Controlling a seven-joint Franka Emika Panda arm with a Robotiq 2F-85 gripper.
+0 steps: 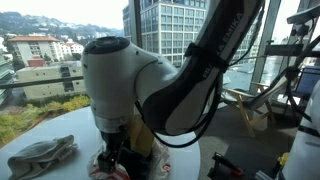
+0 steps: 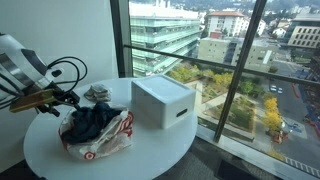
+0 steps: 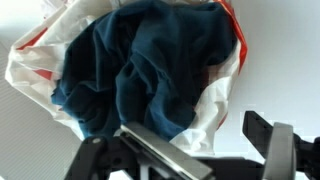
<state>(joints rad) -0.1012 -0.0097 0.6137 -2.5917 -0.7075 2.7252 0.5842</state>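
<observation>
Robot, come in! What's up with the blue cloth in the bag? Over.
Gripper open at the bag. Blue cloth in bag, not gripped. White box nearby, clear.

White rounded arm, looping black cable, dark metal end effector

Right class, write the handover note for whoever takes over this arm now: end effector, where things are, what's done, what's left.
End effector: open, empty, just above the bag.
Blue cloth: inside the bag, on the round table beside the white box.
Grey cloth: on the table, outside the bag.
Done: blue cloth is bagged.
Left: possibly the grey cloth.
</observation>
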